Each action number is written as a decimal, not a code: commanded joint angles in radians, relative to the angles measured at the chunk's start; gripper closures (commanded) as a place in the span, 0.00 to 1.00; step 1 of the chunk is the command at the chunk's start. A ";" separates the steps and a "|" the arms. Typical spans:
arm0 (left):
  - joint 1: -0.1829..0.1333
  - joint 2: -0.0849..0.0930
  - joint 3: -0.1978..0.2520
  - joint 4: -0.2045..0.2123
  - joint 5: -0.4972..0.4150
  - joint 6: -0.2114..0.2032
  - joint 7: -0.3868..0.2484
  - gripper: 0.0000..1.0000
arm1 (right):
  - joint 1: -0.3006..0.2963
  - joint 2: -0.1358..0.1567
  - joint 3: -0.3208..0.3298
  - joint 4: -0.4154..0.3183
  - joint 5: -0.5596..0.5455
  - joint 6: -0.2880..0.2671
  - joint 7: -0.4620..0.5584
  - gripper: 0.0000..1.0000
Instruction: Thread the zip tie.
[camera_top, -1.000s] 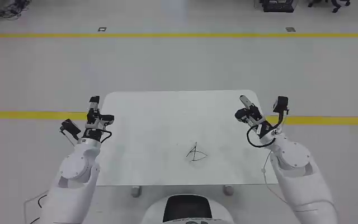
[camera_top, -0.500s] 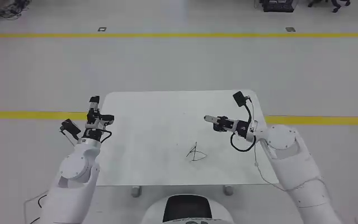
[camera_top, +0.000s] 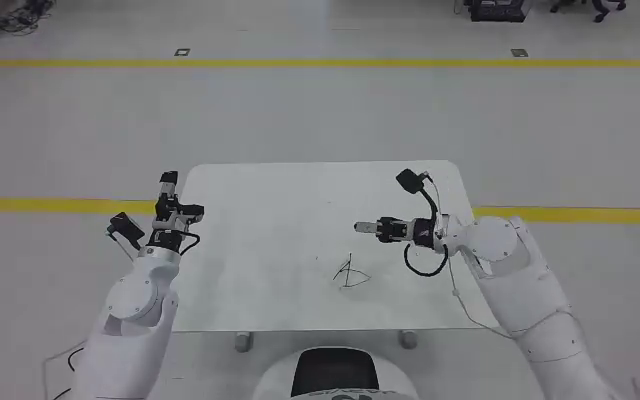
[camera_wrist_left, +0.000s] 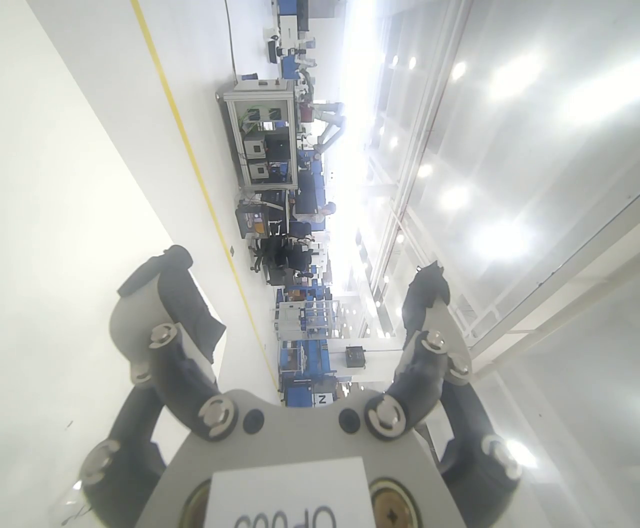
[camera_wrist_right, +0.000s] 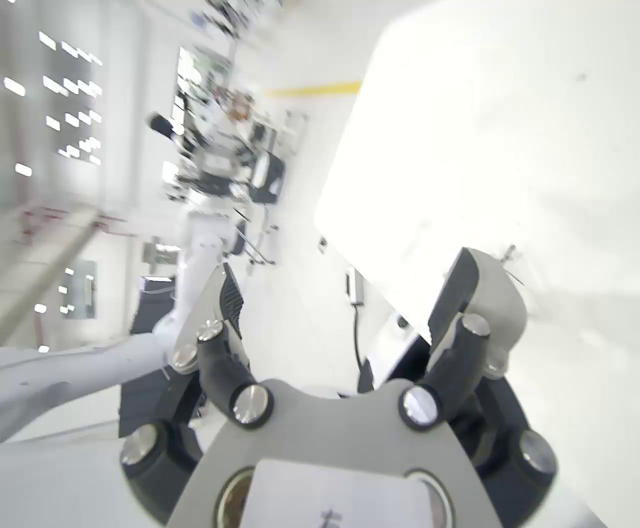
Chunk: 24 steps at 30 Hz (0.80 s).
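A thin black zip tie (camera_top: 349, 272), bent into a small loop, lies on the white table (camera_top: 270, 220) near its front middle. My right gripper (camera_top: 362, 227) hovers over the table a little behind and to the right of the tie, pointing left; its wrist view shows it (camera_wrist_right: 345, 280) open and empty, and a sliver of the zip tie (camera_wrist_right: 511, 272) peeks past one finger. My left gripper (camera_top: 167, 182) stands off the table's left edge, pointing away, and is open with nothing in it (camera_wrist_left: 305, 272).
A yellow floor line (camera_top: 560, 214) runs behind the table on both sides. Workstations and chairs stand far off in the room.
The right arm has swung in from the table's right edge leftward over the table, toward the zip tie. The left arm has stayed still.
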<state>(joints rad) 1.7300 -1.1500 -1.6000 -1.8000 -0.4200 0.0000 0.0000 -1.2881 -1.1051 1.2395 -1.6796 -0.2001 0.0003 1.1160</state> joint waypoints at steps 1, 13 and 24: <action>0.000 0.000 0.000 0.000 0.000 0.000 0.000 0.00 | 0.049 -0.004 -0.054 0.021 -0.053 0.028 0.063 0.00; 0.000 0.000 0.000 0.000 0.000 0.000 0.000 0.00 | 0.147 -0.025 -0.227 0.086 -0.153 0.092 0.114 0.00; 0.000 0.000 0.000 0.000 0.000 0.000 0.000 0.00 | 0.162 -0.034 -0.335 0.033 -0.394 0.258 0.108 0.00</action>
<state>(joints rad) 1.7300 -1.1500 -1.6000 -1.8000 -0.4200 0.0000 0.0000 -1.1306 -1.1342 0.9691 -1.6258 -0.3990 0.1377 1.2273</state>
